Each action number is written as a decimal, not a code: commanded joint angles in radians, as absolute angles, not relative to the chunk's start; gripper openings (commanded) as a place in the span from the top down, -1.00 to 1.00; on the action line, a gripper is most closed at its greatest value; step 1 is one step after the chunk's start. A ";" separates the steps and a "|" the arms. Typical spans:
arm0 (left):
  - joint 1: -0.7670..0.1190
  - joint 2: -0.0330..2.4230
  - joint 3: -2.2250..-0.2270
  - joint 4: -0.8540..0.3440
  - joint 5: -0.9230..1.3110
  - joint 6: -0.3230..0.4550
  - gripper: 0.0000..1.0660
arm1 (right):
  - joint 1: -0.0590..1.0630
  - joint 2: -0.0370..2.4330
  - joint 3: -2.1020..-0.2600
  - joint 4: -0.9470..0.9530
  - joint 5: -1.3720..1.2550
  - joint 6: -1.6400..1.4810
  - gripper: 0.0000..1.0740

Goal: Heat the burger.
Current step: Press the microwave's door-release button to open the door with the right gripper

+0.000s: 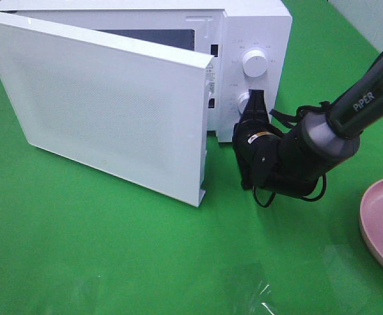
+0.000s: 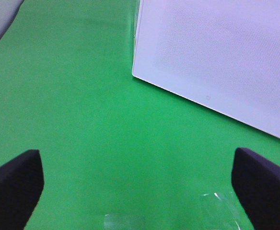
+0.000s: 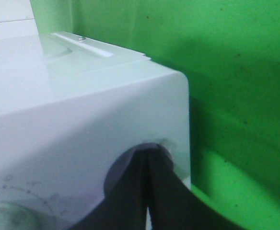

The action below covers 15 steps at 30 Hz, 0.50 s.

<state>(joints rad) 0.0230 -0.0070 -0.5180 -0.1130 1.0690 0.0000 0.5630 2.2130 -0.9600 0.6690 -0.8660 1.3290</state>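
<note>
Step in hand, by the look of it: opening the microwave door by pressing its button.

At 9 o'clock of the high view, wide white microwave door (image 1: 106,105), standing open across the flat green bench (image 1: 113,262). Left end effector (image 2: 137,191) not seen from above; in its own wrist view released, dark fingers (image 2: 13,187) spread wide over green cloth, grasping nothing, door just ahead. Judged best used for opening that door wider before any heating.

At 12 o'clock, boxy white microwave oven (image 1: 257,26), cavity hidden behind the door. Tall burger nowhere visible; perhaps inside the cavity, cannot tell.

At 1 o'clock, upper round white knob (image 1: 254,63), untouched. Directly under it, lower round white button (image 1: 244,104), with the black right end effector (image 1: 256,98) clenched, tips touching its face. Not gripping the button, only pressing on it. For a good press: keep the closed tips on the button's centre, push straight in, avoid sliding off the rim.

At 4 o'clock, round pink plate (image 1: 382,216), no burger on the part in view, well apart from the oven.
</note>
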 commanded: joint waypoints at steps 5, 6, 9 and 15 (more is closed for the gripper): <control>0.025 -0.021 -0.517 -0.115 1.068 0.006 -0.88 | 0.521 2.210 -1.039 0.624 -1.054 1.292 1.00; 0.025 -0.021 -0.517 -0.115 1.068 0.006 -0.88 | 0.521 2.195 -1.022 0.630 -1.014 1.291 1.00; 0.025 -0.021 -0.517 -0.115 1.068 0.006 -0.88 | 0.521 2.164 -0.986 0.638 -0.920 1.287 1.00; 0.025 -0.021 -0.517 -0.115 1.068 0.006 -0.88 | 0.522 2.099 -0.896 0.638 -0.829 1.261 1.00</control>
<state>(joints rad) 0.0230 -0.0070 -0.5180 -0.1130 1.0690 0.0000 0.5370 2.1200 -0.8930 0.6370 -0.7760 1.2830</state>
